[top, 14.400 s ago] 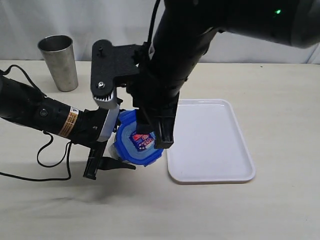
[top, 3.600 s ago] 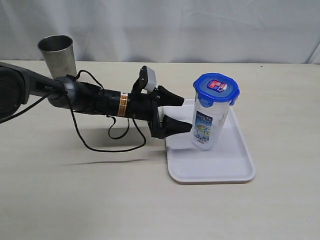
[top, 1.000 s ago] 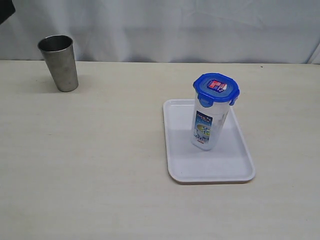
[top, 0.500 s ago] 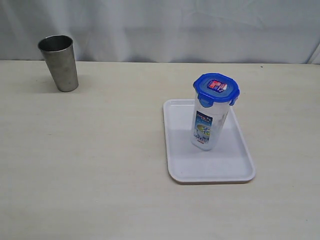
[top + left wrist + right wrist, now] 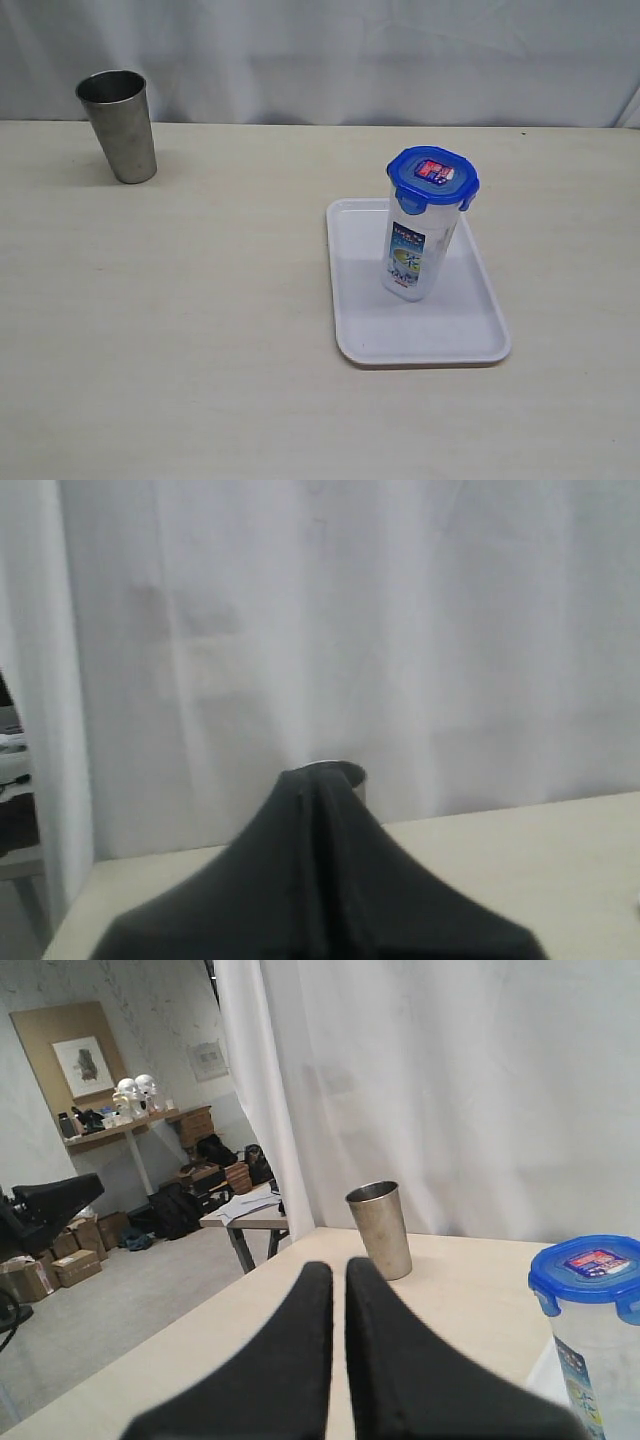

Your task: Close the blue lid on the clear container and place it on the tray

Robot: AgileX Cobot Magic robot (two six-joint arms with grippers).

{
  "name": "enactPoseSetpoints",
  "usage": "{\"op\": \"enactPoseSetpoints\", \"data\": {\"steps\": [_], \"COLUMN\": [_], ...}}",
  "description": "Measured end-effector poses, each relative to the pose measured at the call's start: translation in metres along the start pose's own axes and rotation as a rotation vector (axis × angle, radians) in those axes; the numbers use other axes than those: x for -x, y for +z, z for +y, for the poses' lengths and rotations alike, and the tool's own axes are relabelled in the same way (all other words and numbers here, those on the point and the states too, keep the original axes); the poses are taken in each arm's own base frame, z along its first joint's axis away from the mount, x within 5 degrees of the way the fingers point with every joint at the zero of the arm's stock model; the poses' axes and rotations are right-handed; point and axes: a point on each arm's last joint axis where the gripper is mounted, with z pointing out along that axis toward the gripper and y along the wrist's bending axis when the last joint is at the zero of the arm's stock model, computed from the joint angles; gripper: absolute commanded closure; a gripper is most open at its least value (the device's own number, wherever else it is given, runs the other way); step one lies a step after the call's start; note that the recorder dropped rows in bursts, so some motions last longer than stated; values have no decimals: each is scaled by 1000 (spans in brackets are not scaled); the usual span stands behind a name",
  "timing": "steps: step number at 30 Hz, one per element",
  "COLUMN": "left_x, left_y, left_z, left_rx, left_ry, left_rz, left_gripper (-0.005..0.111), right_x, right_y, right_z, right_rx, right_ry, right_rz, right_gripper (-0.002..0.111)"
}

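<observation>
On a pale tabletop (image 5: 200,350), the tall transparent plastic canister (image 5: 415,250) with its blue-and-white label stands upright on the flat white rectangular tray (image 5: 470,335). The round bright blue snap-lock lid (image 5: 432,177) sits on top, its visible flaps folded down. A tapered steel cup (image 5: 118,125) stands well apart, towards the far left. Neither arm shows in the exterior view. The left gripper (image 5: 312,780) and right gripper (image 5: 338,1272) each have fingers pressed together on nothing. By appearances, lidding and placing are both done, with nothing left.
</observation>
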Motion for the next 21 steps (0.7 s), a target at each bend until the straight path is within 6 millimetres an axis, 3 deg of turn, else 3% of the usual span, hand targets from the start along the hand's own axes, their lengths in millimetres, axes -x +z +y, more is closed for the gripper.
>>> {"op": "enactPoseSetpoints", "data": {"steps": [12, 21], "left_x": [-40, -47], "left_y": [-31, -33], "left_z": [1, 0], "left_rx": [96, 108], "left_ry": [-71, -42], "left_rz": [-82, -56], "left_gripper": [107, 107], "right_x": [0, 0], "right_y": [0, 0], "right_z": [0, 0], "right_rx": [0, 0], "right_ry": [0, 0], "right_rz": [0, 0], "right_gripper": [104, 104]}}
